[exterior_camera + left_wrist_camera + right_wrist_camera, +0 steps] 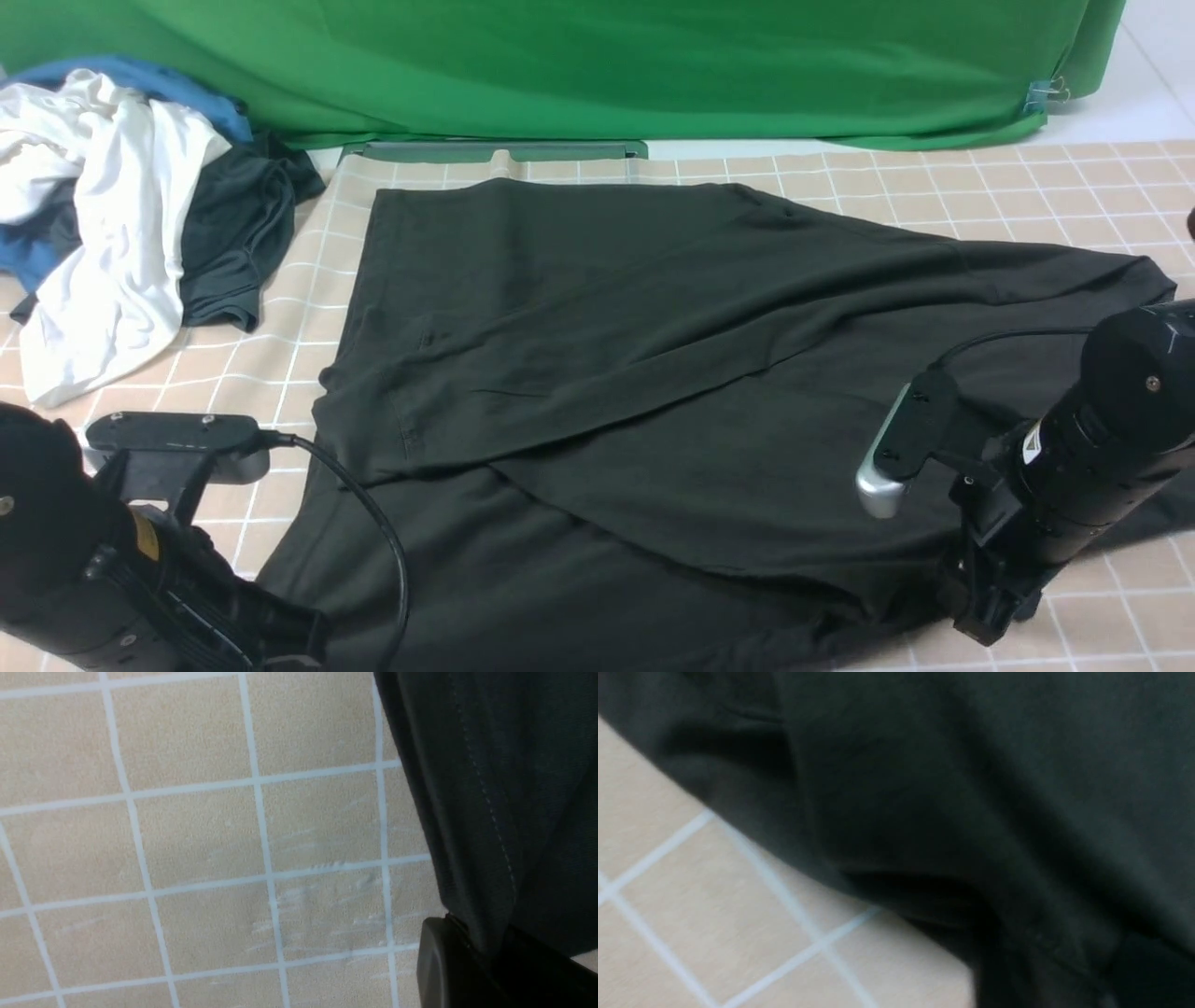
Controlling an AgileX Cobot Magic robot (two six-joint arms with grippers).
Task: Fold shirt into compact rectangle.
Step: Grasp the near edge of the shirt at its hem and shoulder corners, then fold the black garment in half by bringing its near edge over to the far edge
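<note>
Green backdrop (pixel 560 65) hangs behind a beige checked table (pixel 1027 187), where the black shirt (pixel 607 373) lies spread across the middle, with a heap of other clothes (pixel 112 205) well off to the left. Only 1 slanting flap lies over the body, so most folding looks undone. The left claw (pixel 472 952) is clamped on the shirt's stitched hem. The right claw (pixel 980 607) sits at the shirt's near right edge; I cannot tell whether it is apart or together.

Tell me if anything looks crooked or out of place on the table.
Yes. The black shirt is folded askew: its top flap runs diagonally across the body, so the edges are not square and one corner sticks out to the right. At the far left, a heap of white, blue and dark clothes lies crumpled.
</note>
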